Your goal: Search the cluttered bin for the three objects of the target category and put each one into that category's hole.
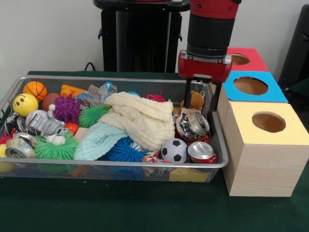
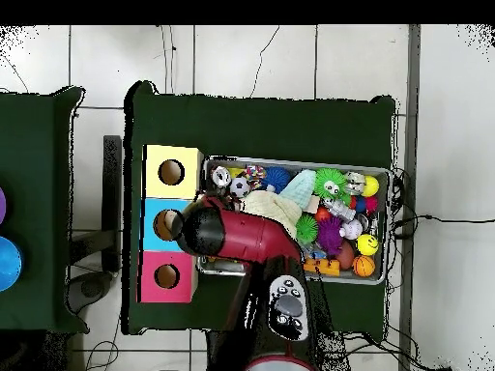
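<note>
The gripper (image 1: 198,107) hangs at the box end of the bin (image 1: 116,80), its two dark fingers (image 1: 187,99) spread wide on either side of a crushed can (image 1: 193,124) and not yet closed on anything. Cans look like the target category: a second can (image 1: 201,152) lies just in front of the first, beside the soccer ball (image 1: 174,150), and a third can (image 1: 18,148) sits at the opposite end of the bin. So the step in hand seems to be the first pick. Next the gripper needs to drop lower and clamp the can without catching the cream cloth (image 1: 140,118) beside it. Which of the boxes, yellow (image 1: 263,145), blue (image 1: 252,87) or red (image 1: 244,59), takes cans I cannot tell.
</note>
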Robot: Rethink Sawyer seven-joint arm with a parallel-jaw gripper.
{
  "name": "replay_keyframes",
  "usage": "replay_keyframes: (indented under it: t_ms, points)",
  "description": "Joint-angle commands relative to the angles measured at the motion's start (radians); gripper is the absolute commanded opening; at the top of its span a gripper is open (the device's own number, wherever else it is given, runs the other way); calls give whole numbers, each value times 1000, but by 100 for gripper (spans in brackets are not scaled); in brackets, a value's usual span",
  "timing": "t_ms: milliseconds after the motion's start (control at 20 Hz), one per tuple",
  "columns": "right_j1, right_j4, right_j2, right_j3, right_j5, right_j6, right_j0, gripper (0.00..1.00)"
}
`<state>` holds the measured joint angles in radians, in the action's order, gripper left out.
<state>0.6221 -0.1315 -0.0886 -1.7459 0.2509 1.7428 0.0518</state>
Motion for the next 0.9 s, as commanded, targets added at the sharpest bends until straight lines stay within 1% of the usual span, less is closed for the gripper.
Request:
replay_keyframes:
  t_ms: [50, 250, 500, 600, 750, 900]
  points:
    - [45, -2, 28, -241, -189, 293, 14, 100]
    - [53, -6, 1, -320, -311, 336, -23, 100]
    - [46, -23, -6, -373, -386, 339, -39, 100]
    - [25, -37, -14, -378, -418, 347, -55, 100]
    - [-31, -59, -27, -369, -493, 372, -83, 100]
    - [-69, -53, -21, -362, -530, 379, -72, 100]
